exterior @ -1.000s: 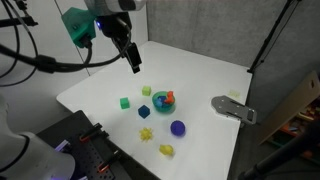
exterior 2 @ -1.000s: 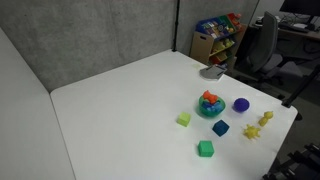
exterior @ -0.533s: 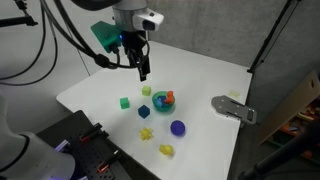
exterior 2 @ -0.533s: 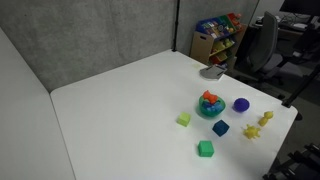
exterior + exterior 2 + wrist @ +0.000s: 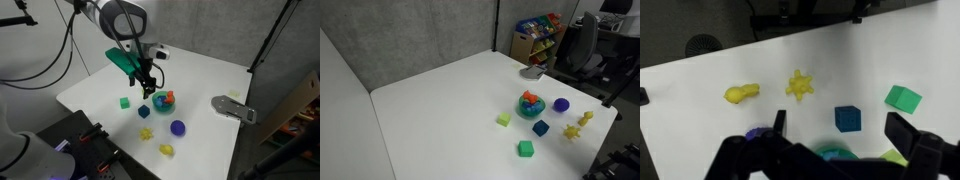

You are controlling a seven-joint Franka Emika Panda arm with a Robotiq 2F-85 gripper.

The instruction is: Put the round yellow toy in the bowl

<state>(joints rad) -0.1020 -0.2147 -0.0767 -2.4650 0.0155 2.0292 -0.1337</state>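
Wrist view shows spread end effector (image 5: 838, 122) near round yellow toy (image 5: 798, 85).

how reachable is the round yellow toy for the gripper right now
Probably yes: the round yellow toy lies uncovered on the table, apart from the blue cube and the yellow lump, with the open gripper hanging above nearby.

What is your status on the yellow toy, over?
Gripper open, empty. Round yellow toy on table, outside teal bowl. Orange toy sits in bowl.
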